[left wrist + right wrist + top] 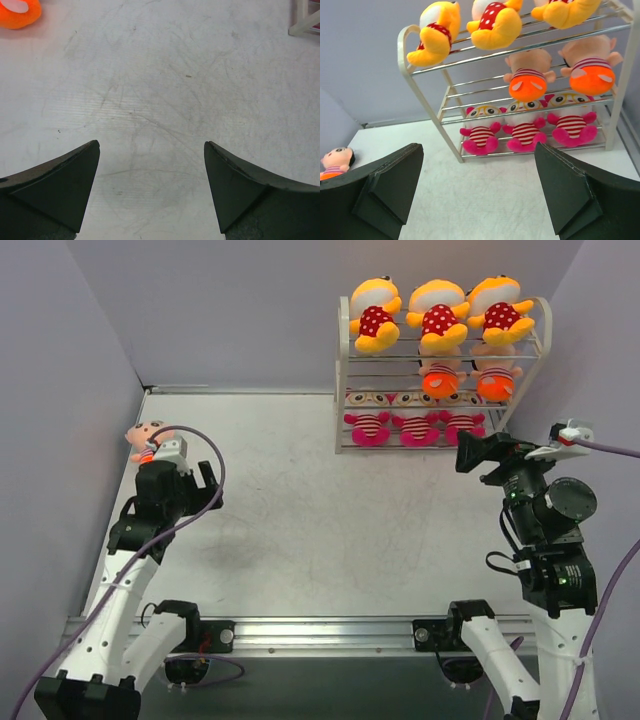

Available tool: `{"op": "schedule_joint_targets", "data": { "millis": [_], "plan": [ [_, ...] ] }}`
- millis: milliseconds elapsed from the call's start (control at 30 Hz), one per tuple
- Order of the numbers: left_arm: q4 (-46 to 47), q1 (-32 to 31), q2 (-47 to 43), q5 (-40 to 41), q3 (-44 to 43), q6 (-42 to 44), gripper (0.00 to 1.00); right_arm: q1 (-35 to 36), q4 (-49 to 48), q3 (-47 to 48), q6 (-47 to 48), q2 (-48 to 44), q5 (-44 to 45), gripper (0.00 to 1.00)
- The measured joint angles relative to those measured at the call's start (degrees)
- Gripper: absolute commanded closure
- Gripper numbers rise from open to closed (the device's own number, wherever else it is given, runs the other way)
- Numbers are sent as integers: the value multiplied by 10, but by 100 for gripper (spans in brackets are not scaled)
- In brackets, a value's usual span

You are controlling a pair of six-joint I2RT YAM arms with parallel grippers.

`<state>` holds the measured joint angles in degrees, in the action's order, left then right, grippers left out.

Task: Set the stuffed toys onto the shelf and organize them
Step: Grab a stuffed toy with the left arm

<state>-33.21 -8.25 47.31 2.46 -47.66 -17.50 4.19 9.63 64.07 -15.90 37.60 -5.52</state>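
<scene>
no readable text, labels, brands, numbers or signs anywhere

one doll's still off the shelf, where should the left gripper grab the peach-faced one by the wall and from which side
Probably the striped waist of the peach-faced doll, narrower than its round head and orange bottom. Come down from above, jaws across the waist: the wall stands close on its left. The left gripper is open over the table.

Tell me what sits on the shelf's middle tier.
A peach-faced centre doll and matching right doll, orange bottoms forward; the left spot is bare. The yellow dolls above cover their head tops.
</scene>
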Motion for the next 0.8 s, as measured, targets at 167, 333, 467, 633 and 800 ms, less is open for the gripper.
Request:
{"op": "schedule_joint_targets", "data": {
  "millis": [167, 333, 467, 633, 800],
  "plan": [
    [4, 43, 37, -14, -2, -15, 6, 31, -1, -23, 8, -19, -26, 1],
    [14, 100, 108, -40, -34, -38, 6, 51, -4, -60, 8, -41, -47, 1],
    [42, 154, 185, -55, -83, -67, 5, 68, -4, -84, 3, -51, -58, 1],
    [100, 229, 279, -64, -141, -98, 5, 87, -5, -88, -1, -55, -66, 1],
    [188, 270, 380, -59, -170, -107, 5, 97, -14, -105, -1, -71, -70, 1]
  ]
}}
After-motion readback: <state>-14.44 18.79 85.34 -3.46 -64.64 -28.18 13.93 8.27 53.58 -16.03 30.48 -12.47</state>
